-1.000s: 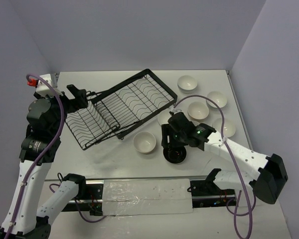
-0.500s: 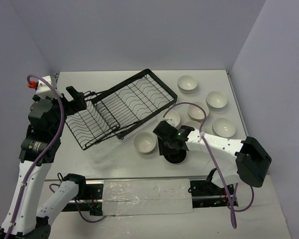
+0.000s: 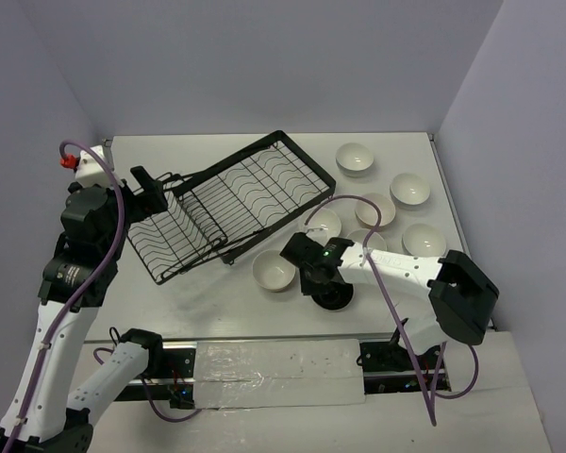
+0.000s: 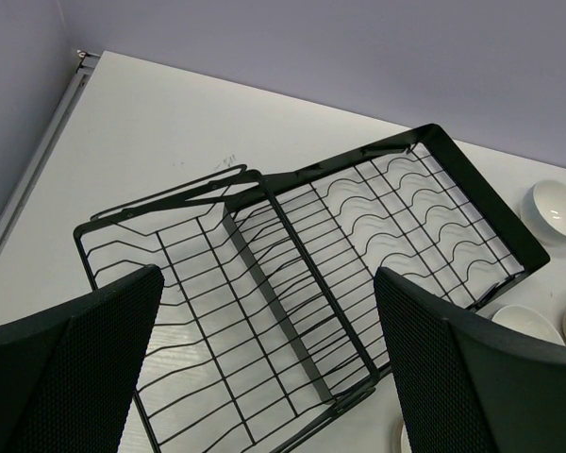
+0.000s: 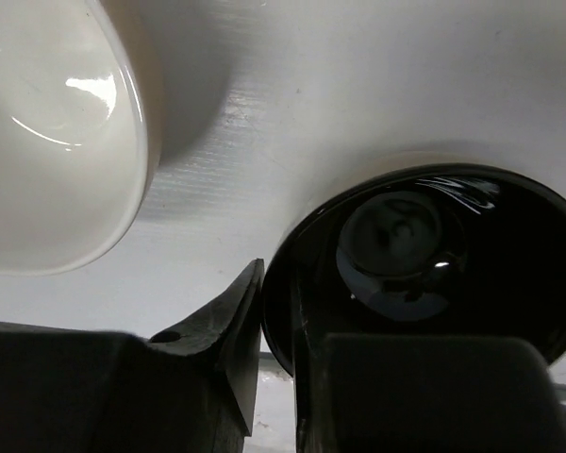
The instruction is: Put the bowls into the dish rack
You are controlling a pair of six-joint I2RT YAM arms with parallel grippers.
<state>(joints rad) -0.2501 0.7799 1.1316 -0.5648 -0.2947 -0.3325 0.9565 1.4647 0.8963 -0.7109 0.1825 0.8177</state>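
1. The right gripper (image 3: 323, 279) is low over the table (image 3: 217, 156), at the near-left rim of the black bowl (image 3: 336, 297); the bowl sits upright on the table in front of the dish rack (image 3: 231, 203), outside it.
2. In the right wrist view the right gripper (image 5: 281, 373) straddles the rim of the black bowl (image 5: 424, 255); one finger lies against the outer wall and the other pad is inside the bowl; the jaws stand narrow and seem to pinch the rim, though the dark gloss there makes the contact hard to read.
3. A white bowl (image 3: 274, 271) stands upright just left of the black one, near it but apart; the right wrist view shows it (image 5: 47, 142) at the upper left, clear of the fingers.
4. The left gripper (image 3: 147, 185) hangs above the left section of the rack; its jaws are spread wide and hold nothing; in the left wrist view the left gripper (image 4: 264, 377) frames the dish rack (image 4: 302, 264) below, whose wires carry no bowl.
5. The rack lies askew on the table, its right section angled toward the far side.
6. Six other bowls (image 3: 410, 190) sit upright on the table to the right of the rack, each apart from it; one of them is partly hidden behind the right arm.
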